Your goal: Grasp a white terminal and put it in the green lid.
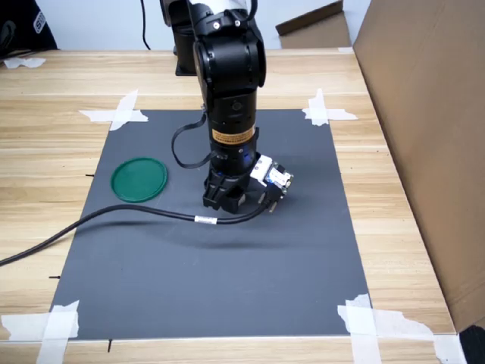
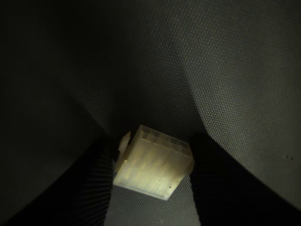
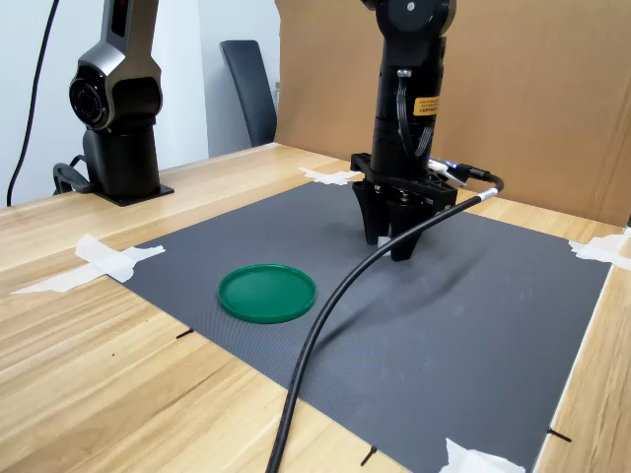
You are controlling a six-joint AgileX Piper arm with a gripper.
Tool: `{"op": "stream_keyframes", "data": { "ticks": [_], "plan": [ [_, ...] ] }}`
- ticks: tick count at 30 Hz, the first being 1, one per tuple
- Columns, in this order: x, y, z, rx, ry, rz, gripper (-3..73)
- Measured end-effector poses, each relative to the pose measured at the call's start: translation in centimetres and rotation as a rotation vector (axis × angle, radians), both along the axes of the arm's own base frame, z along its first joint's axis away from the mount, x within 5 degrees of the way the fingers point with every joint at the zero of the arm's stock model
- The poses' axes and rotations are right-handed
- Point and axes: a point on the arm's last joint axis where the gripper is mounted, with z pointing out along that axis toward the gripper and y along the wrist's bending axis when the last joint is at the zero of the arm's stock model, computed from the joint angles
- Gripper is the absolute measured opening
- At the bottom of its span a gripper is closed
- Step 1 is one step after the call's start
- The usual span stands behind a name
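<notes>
Wooden desk [image 1: 68,98]: pale planks; a dark grey mat [image 1: 227,265] lies on it, its corners held by white tape strips [image 1: 117,112].
Arm: one black arm [image 1: 229,68] stands upright over the middle of the mat in both exterior views, pointing straight down.
Claw [image 3: 391,246]: lowered to the mat surface. In the wrist view the two dark fingers [image 2: 101,188] stand on either side of the white terminal [image 2: 153,162], very close to its sides. Whether they already press it or only flank it, I cannot tell; the picture is dim and the edges merge into shadow.
White terminal: a small cream-white blocky piece with a grid of little cells on its upper face, lying on the mat between the fingers. It shows best in the wrist view; in both exterior views the claw hides most of it.
Green lid [image 1: 139,179]: flat, round, dark green, low rim, resting on the mat. It lies toward the first exterior view's left of the claw, well apart from it; in the second exterior view [image 3: 267,292] it sits toward the second exterior view's left and nearer the camera than the claw. Nothing lies in it.
Cable [image 1: 136,216]: a thick black cable runs from the wrist across the mat and off its edge.
Cardboard [image 1: 424,136]: a brown sheet stands along the first exterior view's right side of the desk.
Second arm base [image 3: 118,108]: a black robot base stands on the desk at the second exterior view's left.
</notes>
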Motion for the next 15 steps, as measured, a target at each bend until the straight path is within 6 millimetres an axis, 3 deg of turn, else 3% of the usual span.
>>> {"op": "stream_keyframes", "data": {
  "ticks": [5,15],
  "plan": [
    [0.0,0.0,0.0,0.0,0.0,-0.002,34.3],
    [-0.08,-0.03,0.17,0.002,0.002,-0.013,34.3]
  ]
}}
